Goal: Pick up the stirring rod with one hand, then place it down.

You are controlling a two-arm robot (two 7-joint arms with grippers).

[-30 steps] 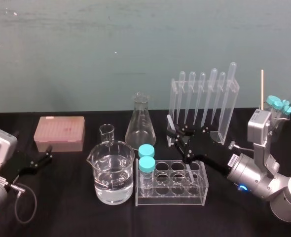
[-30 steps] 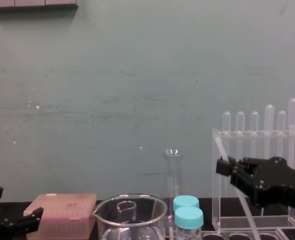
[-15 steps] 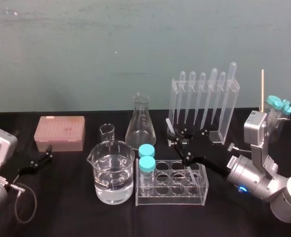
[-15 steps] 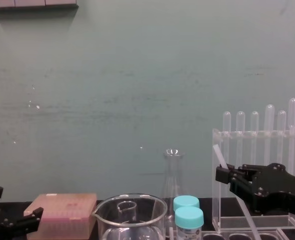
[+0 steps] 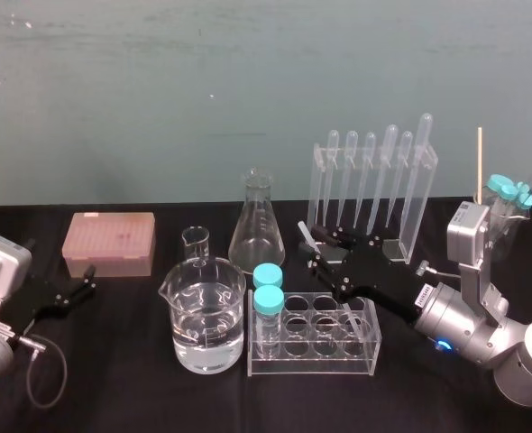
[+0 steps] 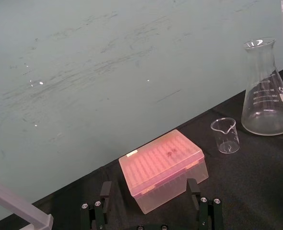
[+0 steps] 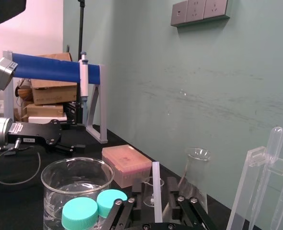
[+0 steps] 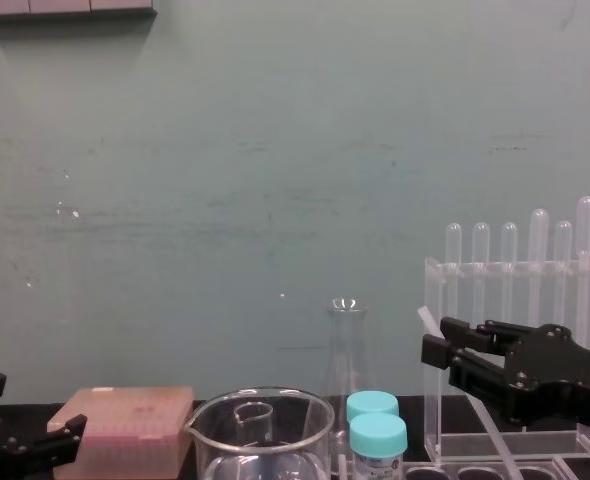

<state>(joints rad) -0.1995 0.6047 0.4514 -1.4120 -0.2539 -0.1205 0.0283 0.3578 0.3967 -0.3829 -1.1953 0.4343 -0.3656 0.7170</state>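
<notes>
The stirring rod (image 5: 304, 232) is a thin translucent-white stick that leans up and to the left, with its lower end inside a well of the clear tube rack (image 5: 316, 354). My right gripper (image 5: 314, 249) reaches in from the right, its fingers on either side of the rod's upper part. In the right wrist view the rod (image 7: 156, 187) stands upright between the two fingers, a small gap showing on each side. From the chest camera the rod's tip (image 8: 426, 319) sticks out above the right gripper (image 8: 437, 339). My left gripper (image 5: 68, 293) rests open at the table's left.
A large beaker of water (image 5: 203, 316) and two blue-capped vials (image 5: 268, 290) stand left of the rod. An Erlenmeyer flask (image 5: 257, 225), a small beaker (image 5: 196, 244) and a pink tip box (image 5: 110, 244) sit farther back. A clear pipette stand (image 5: 410, 207) rises right behind the gripper.
The right gripper has sunk a little and moved left with the rod. Its fingers have parted, and the rod now leans free in the rack well. The left arm has not moved.
</notes>
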